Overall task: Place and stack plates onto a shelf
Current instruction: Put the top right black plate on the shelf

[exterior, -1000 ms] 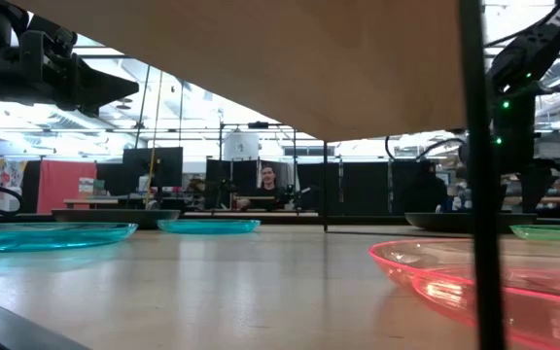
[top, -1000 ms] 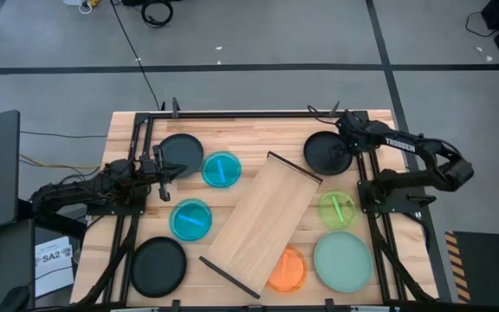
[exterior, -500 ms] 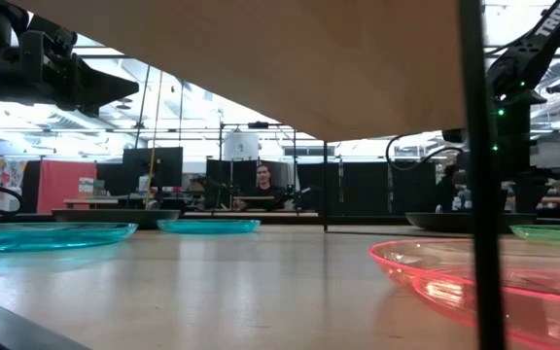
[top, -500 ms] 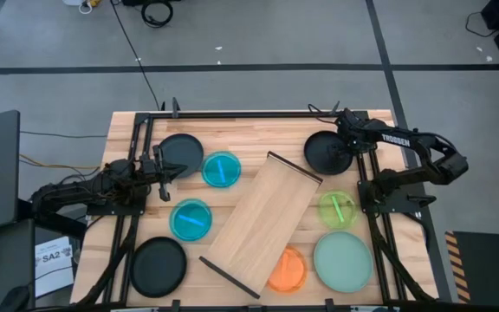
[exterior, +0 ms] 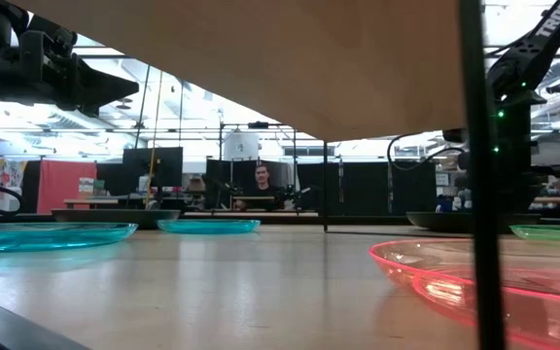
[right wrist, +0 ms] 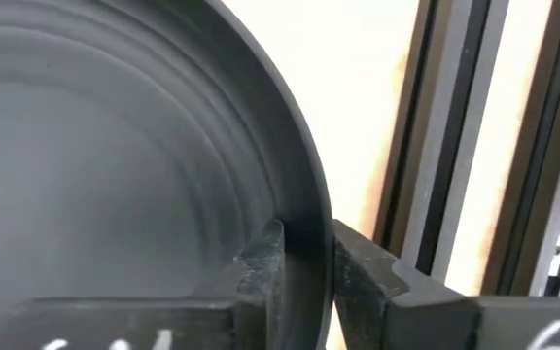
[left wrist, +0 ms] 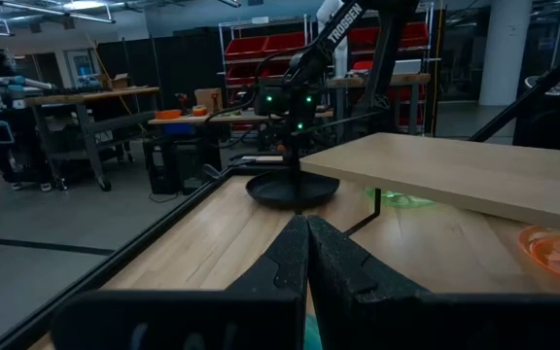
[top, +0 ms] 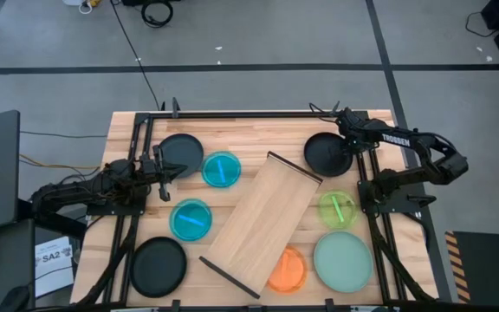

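Near the table's far right corner, a black plate (top: 326,154) lies flat on the table. My right gripper (top: 348,141) points steeply down onto that plate's right rim and is closing on it. The wooden shelf (top: 262,221) stands slantwise mid-table. Around it lie a black plate (top: 180,153), two blue plates (top: 221,169) (top: 191,219), a black plate (top: 158,264), an orange plate (top: 288,269), a mint plate (top: 343,260) and a green plate (top: 338,209). My left gripper (left wrist: 307,243) is shut on nothing and waits level at the left, beside the far left black plate. My right gripper has the black plate's raised rim (right wrist: 304,228) on the plate's right side, between its closing fingers, one inside the plate and the other (right wrist: 363,272) outside. The fingers come from above, pointing steeply down. The plate lies flat with its base on the table.
A dark metal frame rail (right wrist: 436,146) runs along the table just beyond the rim between my right gripper's fingers. The shelf's near end (top: 228,276) lies between the near black plate and the orange one. Bare table top (top: 258,139) shows between the two far black plates.
My right arm has shifted slightly over the far right black plate, its elbow drawing a little toward the table. The plate has stayed where it was.
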Controlling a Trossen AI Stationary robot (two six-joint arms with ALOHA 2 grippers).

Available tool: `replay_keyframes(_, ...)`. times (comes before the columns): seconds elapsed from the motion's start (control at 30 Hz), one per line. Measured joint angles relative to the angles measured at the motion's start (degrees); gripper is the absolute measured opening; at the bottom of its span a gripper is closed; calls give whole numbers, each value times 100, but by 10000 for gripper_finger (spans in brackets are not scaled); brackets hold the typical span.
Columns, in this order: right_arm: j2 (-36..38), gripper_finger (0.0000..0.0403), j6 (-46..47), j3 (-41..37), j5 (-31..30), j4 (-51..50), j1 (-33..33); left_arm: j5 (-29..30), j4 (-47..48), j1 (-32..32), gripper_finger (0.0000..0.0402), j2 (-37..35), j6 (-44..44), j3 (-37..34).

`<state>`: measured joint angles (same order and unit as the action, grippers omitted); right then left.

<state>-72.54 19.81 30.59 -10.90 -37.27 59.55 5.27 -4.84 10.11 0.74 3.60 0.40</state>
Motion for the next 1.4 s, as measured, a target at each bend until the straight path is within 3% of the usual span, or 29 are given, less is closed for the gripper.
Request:
replay_keyframes(0.73, 204, 46, 21, -11, 178, 43, -4, -2, 0, 2, 11, 0, -2, 1)
replay_keyframes(1.4, 1496, 13, -29, -17, 350, 132, -7, -1, 0, 2, 11, -1, -1, 0)
